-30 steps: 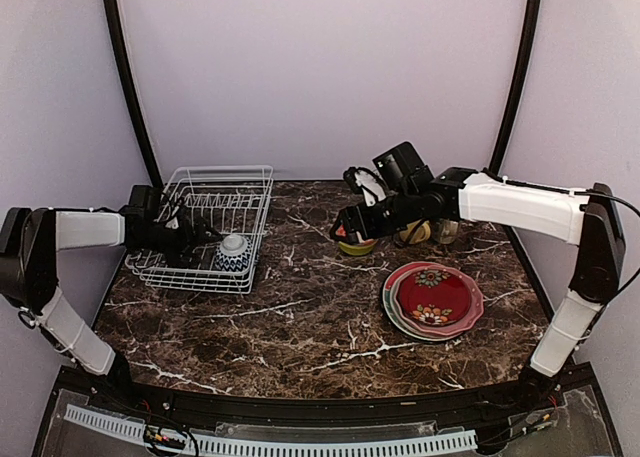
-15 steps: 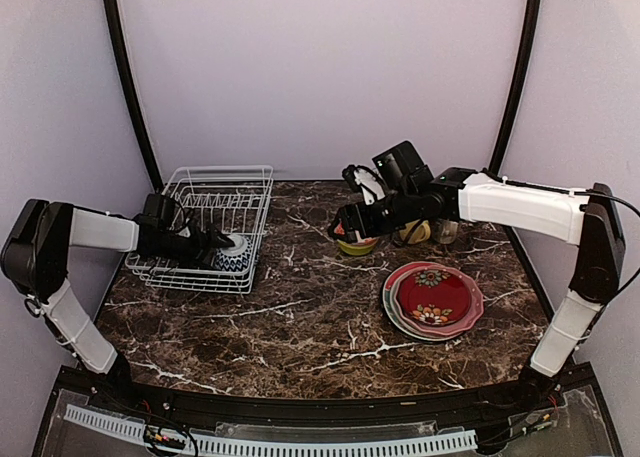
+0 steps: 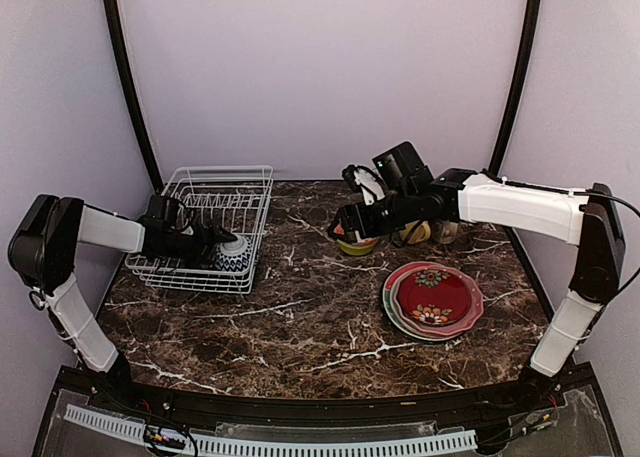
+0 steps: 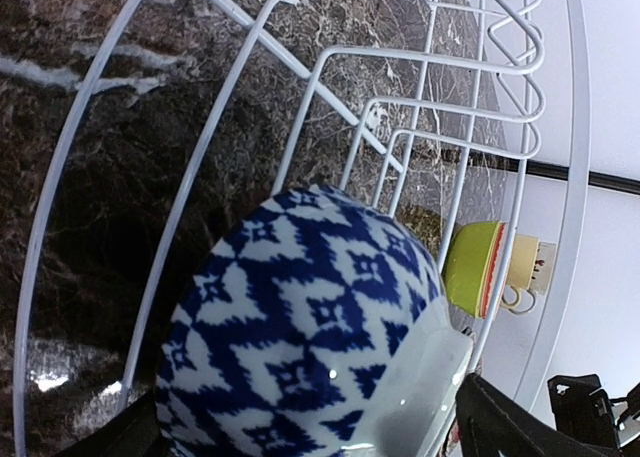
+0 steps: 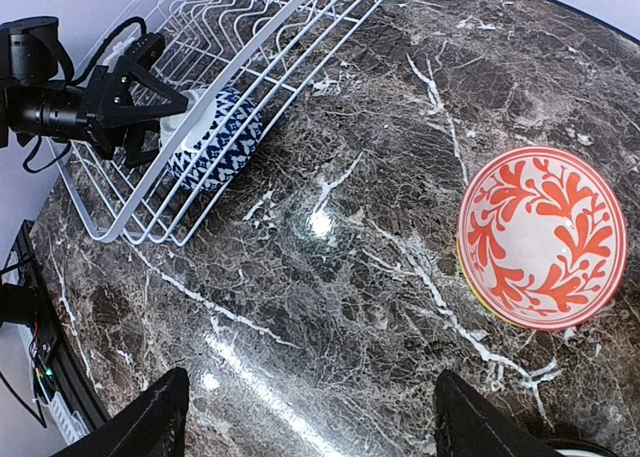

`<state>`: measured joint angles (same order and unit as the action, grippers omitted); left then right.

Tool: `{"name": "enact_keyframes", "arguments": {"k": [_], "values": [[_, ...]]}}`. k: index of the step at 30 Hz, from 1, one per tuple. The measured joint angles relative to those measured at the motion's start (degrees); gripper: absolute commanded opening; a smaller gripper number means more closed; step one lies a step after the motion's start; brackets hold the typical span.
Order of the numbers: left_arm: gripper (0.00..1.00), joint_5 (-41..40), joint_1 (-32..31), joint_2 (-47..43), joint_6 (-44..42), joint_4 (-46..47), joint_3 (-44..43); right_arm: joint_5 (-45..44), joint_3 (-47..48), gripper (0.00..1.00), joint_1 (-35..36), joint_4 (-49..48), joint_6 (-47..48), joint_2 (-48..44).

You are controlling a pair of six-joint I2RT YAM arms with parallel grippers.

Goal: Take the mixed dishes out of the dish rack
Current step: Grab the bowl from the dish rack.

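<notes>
Inside the dish rack (image 3: 215,192) only the blue patterned bowl (image 3: 234,253) remains; plates (image 3: 432,299) and other bowls (image 3: 357,245) sit on the surface (image 3: 300,317). Left fingers (image 4: 510,432) apart around it; right fingers (image 5: 150,422) apart, empty.

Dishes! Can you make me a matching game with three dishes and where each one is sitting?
Dishes:
1. blue-and-white bowl
2. red floral plates
3. red-and-white bowl

Places:
A. stacked on the table, over on the right side
B. sitting in the lime-green bowl
C. inside the white dish rack

Pairs: 1-C, 2-A, 3-B
</notes>
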<state>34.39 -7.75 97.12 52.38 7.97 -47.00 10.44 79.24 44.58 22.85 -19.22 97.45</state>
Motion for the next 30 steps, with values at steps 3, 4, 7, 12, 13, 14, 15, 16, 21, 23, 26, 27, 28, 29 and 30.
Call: {"name": "enact_keyframes", "arguments": {"k": [3,4,7,12,13,14,15,16,21,23,26,27,28,29,30], "values": [[0.81,-0.3,0.0,0.7,1.0,1.3,0.0,0.0,-0.1,0.81,0.0,-0.1,0.0,0.0],[0.77,-0.7,0.0,0.8,1.2,1.5,0.0,0.0,-0.1,0.81,0.0,-0.1,0.0,0.0],[0.66,-0.8,0.0,0.7,1.2,2.9,0.0,0.0,-0.1,0.81,0.0,-0.1,0.0,0.0],[0.51,-1.1,0.1,0.3,0.3,4.0,0.0,0.0,-0.1,0.81,0.0,-0.1,0.0,0.0],[0.49,-1.2,0.1,0.2,0.1,4.0,0.0,0.0,-0.1,0.81,0.0,-0.1,0.0,0.0],[0.48,-1.3,0.1,0.0,-0.1,3.8,0.0,0.0,-0.1,0.81,0.0,-0.1,0.0,0.0],[0.47,-1.5,0.1,-0.3,-0.3,3.5,0.0,-0.1,-0.1,0.81,0.0,-0.1,-0.1,0.0],[0.46,-1.8,0.1,-0.7,-0.6,3.0,0.0,-0.1,-0.1,0.81,0.0,-0.1,-0.1,0.0],[0.42,-2.6,0.1,-3.2,-1.0,0.9,0.0,-0.2,-0.6,0.82,0.0,-0.2,-0.5,-0.4],[0.41,-2.7,0.1,-5.2,-1.1,0.2,0.0,-0.2,-1.0,0.82,0.0,-0.4,-0.8,-0.6],[0.40,-2.6,0.2,-9.5,-1.3,-0.4,0.0,0.2,-1.8,0.84,0.0,-1.2,-1.5,-1.3],[0.40,-2.4,0.2,-10.9,-1.4,-0.5,0.0,0.4,-2.1,0.85,0.0,-1.7,-1.8,-1.6],[0.40,-2.3,0.2,-12.4,-1.7,-0.5,-0.1,0.7,-2.4,0.86,0.0,-2.2,-2.2,-1.9],[0.40,-1.9,0.2,-14.0,-1.8,-0.4,-0.4,1.2,-2.7,0.87,0.0,-2.8,-2.5,-2.2],[0.39,-1.4,0.2,-15.4,-1.8,0.0,-0.7,1.9,-3.0,0.87,0.0,-3.5,-2.8,-2.5]]}}
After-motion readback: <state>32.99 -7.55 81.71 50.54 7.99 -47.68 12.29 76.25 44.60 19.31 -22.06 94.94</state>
